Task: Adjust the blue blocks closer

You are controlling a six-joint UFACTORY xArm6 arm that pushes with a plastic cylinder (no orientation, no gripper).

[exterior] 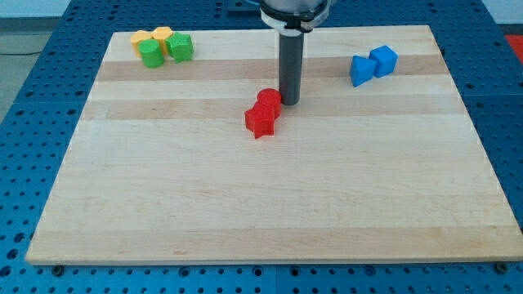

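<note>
While the two blue blocks (373, 64) are already seen lying side by side near the far right corner of the surface (270, 212), touching or very nearly so, little of the task appears to be left as far as can be judged. One blue block (361, 70) is set slightly nearer the middle, and the other blue block (383, 60) sits just beside it toward the right edge; whether a thin gap remains between them cannot be told. No fingers are carried by this arm, so nothing can be held wide, narrow or closed: only a straight dark rod is fitted, and my tip (290, 102) is found resting on the surface close to the middle of the far half, well apart from the blue pair. It stands just beside the upper of two red blocks (263, 113), possibly touching it. A cluster of two yellow blocks (154, 37) and two green blocks (165, 51) is gathered at the far left corner and is not involved. If a final nudge is still wanted, it is judged that the tip would have to be carried across toward the right edge and brought against the outer side of one blue block, with care taken that the red blocks are not dragged along.
</note>
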